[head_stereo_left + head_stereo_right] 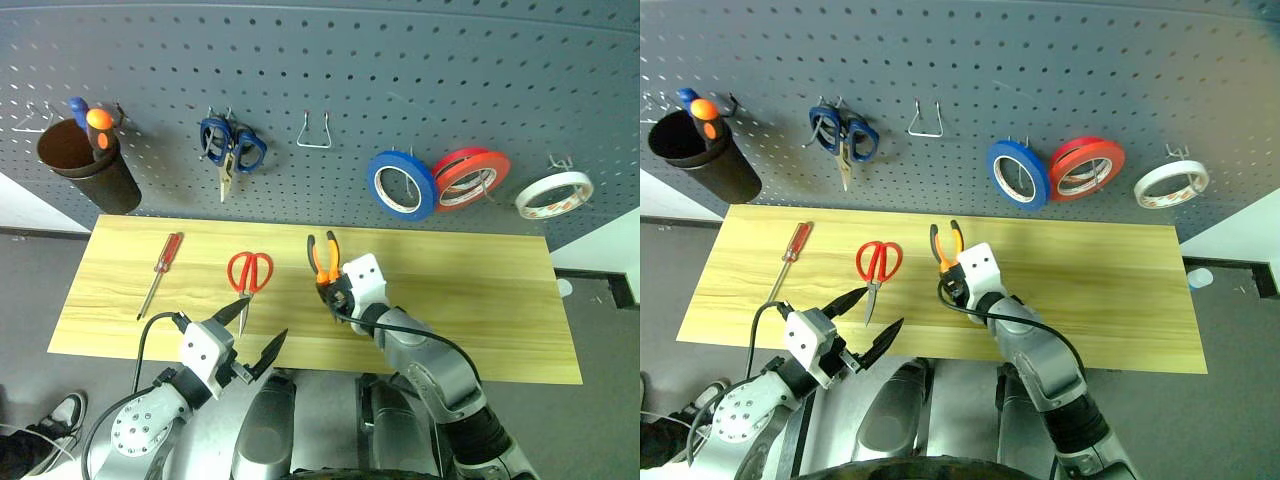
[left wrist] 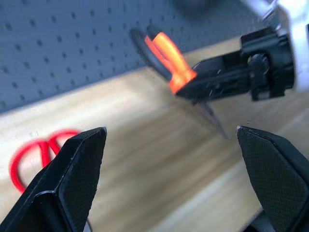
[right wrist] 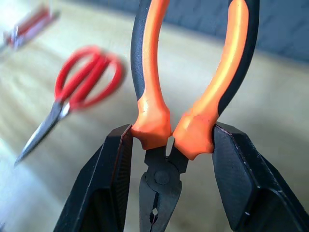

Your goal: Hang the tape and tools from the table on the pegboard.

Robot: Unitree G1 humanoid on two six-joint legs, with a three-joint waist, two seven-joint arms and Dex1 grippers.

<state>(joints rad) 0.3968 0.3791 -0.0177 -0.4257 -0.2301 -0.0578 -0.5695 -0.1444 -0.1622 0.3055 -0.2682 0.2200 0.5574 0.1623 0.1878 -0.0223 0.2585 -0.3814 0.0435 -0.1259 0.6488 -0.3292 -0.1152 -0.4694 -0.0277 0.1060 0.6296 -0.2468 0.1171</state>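
My right gripper [image 1: 335,296] is shut on the orange-and-black pliers [image 1: 323,257], clamping them just above the joint, handles toward the pegboard [image 1: 400,70]. In the right wrist view both fingers [image 3: 111,179] press the pliers [image 3: 154,72] from either side. The red scissors [image 1: 249,272] and red screwdriver [image 1: 161,270] lie flat on the wooden table [image 1: 480,300], left of the pliers. My left gripper [image 1: 255,330] hangs open at the table's front edge, near the scissors' blade tip, holding nothing. The whitish tape [image 1: 553,193] hangs on a hook at the board's right end.
On the pegboard hang a brown cup [image 1: 85,165] with blue and orange screwdrivers, blue scissors [image 1: 232,148], a bare wire hook [image 1: 313,132], a blue roll [image 1: 400,186] and a red roll [image 1: 468,178]. The table's right half is bare wood.
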